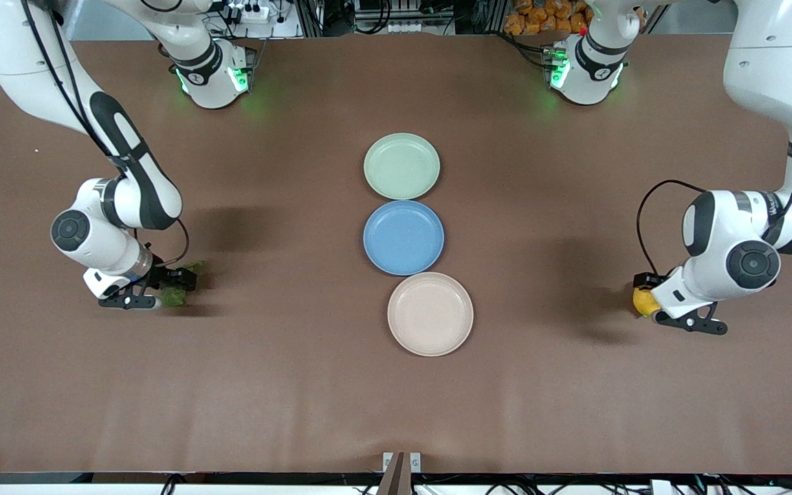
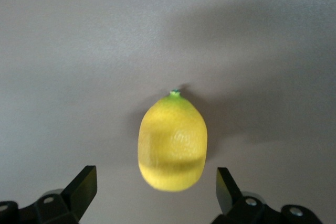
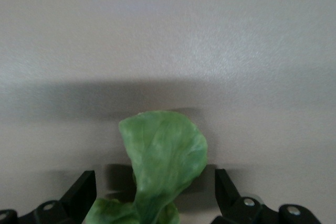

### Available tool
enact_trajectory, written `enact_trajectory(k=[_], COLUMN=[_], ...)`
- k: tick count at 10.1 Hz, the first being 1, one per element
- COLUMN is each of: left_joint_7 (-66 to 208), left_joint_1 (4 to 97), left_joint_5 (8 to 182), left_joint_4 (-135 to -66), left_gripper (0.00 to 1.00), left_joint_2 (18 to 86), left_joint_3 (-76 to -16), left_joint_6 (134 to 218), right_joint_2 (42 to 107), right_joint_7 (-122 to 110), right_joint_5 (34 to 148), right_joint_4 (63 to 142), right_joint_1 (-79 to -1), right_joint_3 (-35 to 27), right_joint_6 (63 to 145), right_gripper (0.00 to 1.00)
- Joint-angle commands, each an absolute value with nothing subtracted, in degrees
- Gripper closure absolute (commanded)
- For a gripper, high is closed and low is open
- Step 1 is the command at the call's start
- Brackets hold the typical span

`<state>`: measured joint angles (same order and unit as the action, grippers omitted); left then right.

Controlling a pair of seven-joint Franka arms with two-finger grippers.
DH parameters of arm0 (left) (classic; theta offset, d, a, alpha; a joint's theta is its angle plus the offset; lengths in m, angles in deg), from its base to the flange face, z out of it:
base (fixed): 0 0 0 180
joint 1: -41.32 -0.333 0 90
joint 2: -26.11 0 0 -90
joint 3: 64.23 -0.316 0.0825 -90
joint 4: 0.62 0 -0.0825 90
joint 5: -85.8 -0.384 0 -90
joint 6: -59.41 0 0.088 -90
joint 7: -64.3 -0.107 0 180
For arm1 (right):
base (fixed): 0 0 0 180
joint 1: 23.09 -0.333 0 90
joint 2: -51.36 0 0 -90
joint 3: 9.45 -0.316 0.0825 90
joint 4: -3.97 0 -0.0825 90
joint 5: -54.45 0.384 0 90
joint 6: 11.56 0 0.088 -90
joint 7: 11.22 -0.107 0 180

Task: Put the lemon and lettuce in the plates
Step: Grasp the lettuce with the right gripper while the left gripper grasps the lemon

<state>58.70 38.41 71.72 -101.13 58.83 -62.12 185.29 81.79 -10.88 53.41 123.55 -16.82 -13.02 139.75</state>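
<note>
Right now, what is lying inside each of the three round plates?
Nothing lies in the pale green round plate, the blue round plate or the beige-cream round plate; all three insides show fully. The small yellow lemon and wrinkly green lettuce leaf lie on the brown table.

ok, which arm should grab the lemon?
Left. Its hand is already over the lemon, fingers open, at the left arm's end of the table. The right hand is open around the lettuce at the right arm's end.
</note>
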Motion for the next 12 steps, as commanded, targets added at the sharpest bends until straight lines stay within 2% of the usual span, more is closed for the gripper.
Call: enact_trajectory(k=[1, 2, 4, 5, 6, 7, 8, 9, 10, 12], left_joint_7=[58.24, 58.15, 58.24, 58.24, 58.24, 58.15, 58.24, 58.24, 58.24, 58.5], left_joint_1=[38.51, 38.51, 38.68, 38.86, 38.77, 38.77, 38.77, 38.77, 38.77, 38.86], left_joint_5=[70.6, 70.77, 71.04, 71.04, 70.95, 70.95, 71.04, 71.04, 71.04, 71.21], left_joint_4=[-98.44, -98.35, -97.56, -97.47, -97.47, -97.47, -97.39, -97.47, -97.39, -96.08], left_gripper=[0.0, 0.0, 0.0, 0.0, 0.0, 0.0, 0.35, 0.8, 1.0, 1.0], left_joint_2=[61.18, 61.96, 63.46, 63.73, 63.99, 64.25, 64.6, 65.04, 65.05, 65.05], left_joint_3=[-62.04, -61.95, -61.95, -61.95, -61.95, -61.95, -61.95, -61.95, -61.95, -61.95], left_joint_6=[185.26, 185.26, 185.26, 185.26, 185.26, 185.26, 185.26, 185.26, 185.26, 185.26], right_joint_2=[81.51, 81.24, 80.89, 80.72, 80.71, 80.71, 80.71, 80.71, 80.37, 79.49], right_joint_7=[-11.3, -12.35, -16.04, -16.31, -16.66, -17.8, -17.37, -17.2, -17.19, -17.37], right_joint_5=[52.87, 53.13, 53.13, 53.57, 53.66, 53.66, 53.57, 53.57, 53.57, 53.57], right_joint_4=[123.42, 122.89, 120.62, 119.12, 118.5, 118.15, 117.45, 116.13, 114.82, 111.13], right_joint_1=[-16.5, -16.5, -16.59, -16.5, -16.59, -16.76, -16.76, -17.02, -17.64, -18.78], right_joint_3=[-13.23, -13.32, -13.4, -13.41, -13.49, -13.49, -13.49, -13.58, -13.67, -13.76], right_joint_6=[139.53, 139.26, 134.1, 130.68, 130.04, 129.77, 128.64, 127.23, 125.74, 118.73], right_gripper=[0.35, 0.57, 0.84, 0.89, 0.98, 1.0, 1.0, 1.0, 1.0, 1.0])
